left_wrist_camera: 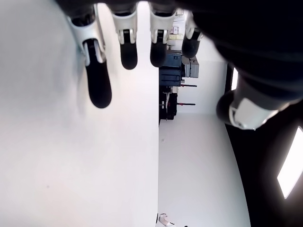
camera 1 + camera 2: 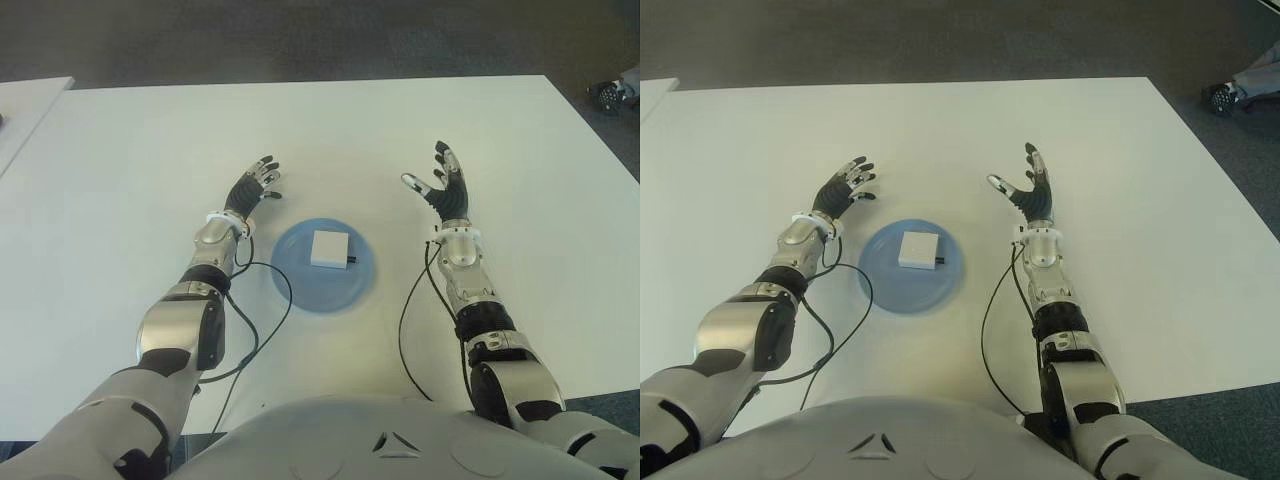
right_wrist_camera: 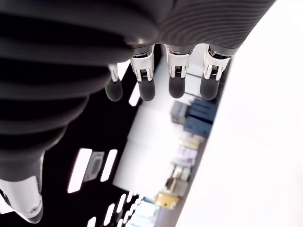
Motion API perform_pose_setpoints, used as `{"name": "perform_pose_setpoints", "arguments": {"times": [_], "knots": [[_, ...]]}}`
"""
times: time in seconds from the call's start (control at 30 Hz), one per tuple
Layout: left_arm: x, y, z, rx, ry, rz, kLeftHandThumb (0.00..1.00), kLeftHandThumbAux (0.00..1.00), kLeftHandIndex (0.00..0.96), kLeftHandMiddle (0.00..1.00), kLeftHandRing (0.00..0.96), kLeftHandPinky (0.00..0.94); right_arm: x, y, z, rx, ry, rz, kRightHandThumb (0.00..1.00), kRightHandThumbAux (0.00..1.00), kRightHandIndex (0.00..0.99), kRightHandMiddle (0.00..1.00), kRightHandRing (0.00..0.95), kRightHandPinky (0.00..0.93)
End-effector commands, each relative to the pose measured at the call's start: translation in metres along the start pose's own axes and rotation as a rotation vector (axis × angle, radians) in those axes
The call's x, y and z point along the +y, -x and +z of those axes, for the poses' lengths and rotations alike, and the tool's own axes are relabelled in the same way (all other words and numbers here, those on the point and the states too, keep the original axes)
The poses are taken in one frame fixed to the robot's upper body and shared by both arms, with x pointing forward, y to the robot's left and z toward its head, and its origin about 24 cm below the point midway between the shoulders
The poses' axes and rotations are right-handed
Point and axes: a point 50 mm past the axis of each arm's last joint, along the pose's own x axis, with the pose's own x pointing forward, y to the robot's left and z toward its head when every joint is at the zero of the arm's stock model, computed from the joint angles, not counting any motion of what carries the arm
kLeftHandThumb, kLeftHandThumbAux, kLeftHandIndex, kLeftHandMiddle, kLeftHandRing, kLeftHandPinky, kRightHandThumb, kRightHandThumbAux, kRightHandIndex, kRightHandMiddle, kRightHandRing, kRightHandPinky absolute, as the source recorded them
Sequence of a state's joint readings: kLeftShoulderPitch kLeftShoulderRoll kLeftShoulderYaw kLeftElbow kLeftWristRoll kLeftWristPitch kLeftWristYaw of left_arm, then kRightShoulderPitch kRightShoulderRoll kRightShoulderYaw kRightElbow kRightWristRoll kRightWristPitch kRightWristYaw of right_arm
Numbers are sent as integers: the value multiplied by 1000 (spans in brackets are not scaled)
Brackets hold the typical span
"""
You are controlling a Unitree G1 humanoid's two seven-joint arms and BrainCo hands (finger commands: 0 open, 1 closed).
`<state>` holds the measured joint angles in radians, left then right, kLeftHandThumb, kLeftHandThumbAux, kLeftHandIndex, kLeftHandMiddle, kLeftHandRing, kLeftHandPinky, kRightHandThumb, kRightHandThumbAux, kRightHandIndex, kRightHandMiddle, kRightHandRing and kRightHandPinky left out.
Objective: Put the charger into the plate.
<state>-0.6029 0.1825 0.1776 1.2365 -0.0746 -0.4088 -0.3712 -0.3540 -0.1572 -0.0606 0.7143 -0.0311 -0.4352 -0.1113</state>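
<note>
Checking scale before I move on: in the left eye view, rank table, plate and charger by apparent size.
1. White table
2. Blue plate
3. White charger, lying in the plate

From my remote station, I see a broad white rectangular table (image 2: 130,170) filling the view. A round pale-blue plate (image 2: 300,285) sits flat on it, near the front edge and roughly central. Two thin black cables (image 2: 405,330) loop across the white top, one on each side of the plate. A second white tabletop (image 2: 25,105) shows at the far left, apart from the main one.
</note>
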Motion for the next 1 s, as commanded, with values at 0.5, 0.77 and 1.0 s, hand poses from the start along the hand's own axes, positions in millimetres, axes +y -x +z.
{"name": "perform_pose_setpoints", "arguments": {"times": [0.5, 0.77, 1.0], "knots": [[-3, 10, -22, 63, 61, -5, 0, 474, 38, 135, 138, 157, 34, 35, -61, 270, -232, 36, 143, 728, 49, 78, 61, 81], [-2, 11, -21, 55, 55, -1, 0, 480, 42, 140, 142, 156, 41, 42, -69, 326, -176, 32, 149, 678, 41, 66, 64, 79], [-3, 11, -22, 56, 50, -2, 0, 480, 36, 135, 139, 153, 40, 42, -71, 340, -136, 48, 156, 668, 30, 55, 59, 81]]}}
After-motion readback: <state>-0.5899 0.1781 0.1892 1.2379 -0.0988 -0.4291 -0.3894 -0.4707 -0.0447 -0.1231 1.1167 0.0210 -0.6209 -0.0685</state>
